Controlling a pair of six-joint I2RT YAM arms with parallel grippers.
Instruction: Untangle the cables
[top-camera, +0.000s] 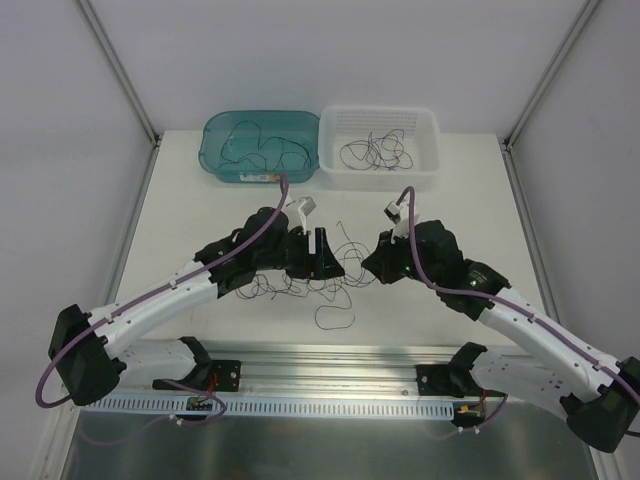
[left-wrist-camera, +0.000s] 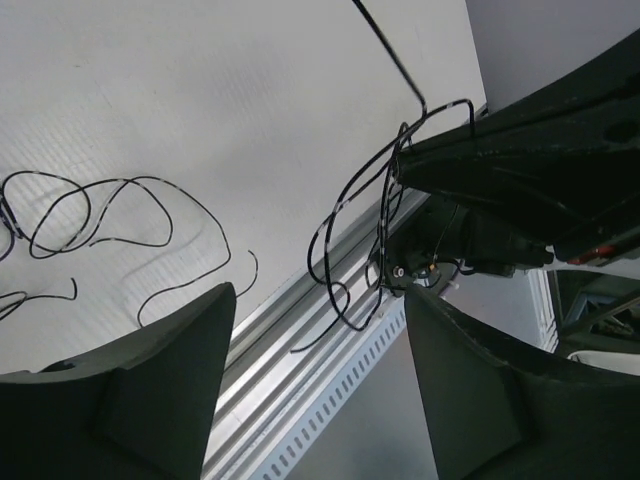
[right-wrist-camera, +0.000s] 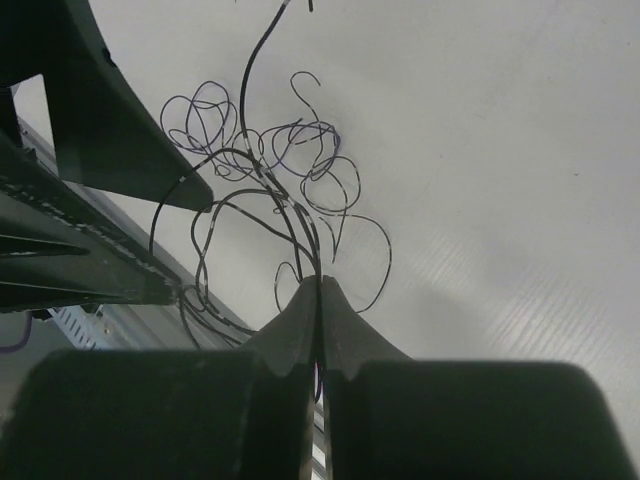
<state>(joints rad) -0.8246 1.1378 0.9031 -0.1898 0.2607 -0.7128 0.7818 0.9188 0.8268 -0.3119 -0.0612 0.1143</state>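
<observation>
Top view: the cables (top-camera: 305, 285) lie tangled mid-table (top-camera: 200, 230); more strands sit in a teal bin (top-camera: 212, 155) and a white basket (top-camera: 428, 160). Left wrist: left fingers (left-wrist-camera: 150, 400) wide apart, gripping nothing, loose loops on the table beyond. Right wrist: right fingers (right-wrist-camera: 290, 340) pressed together, clamped on a few strands running up from the tangle.

Teal tub (top-camera: 250, 176) just beside white basket (top-camera: 380, 179)
</observation>
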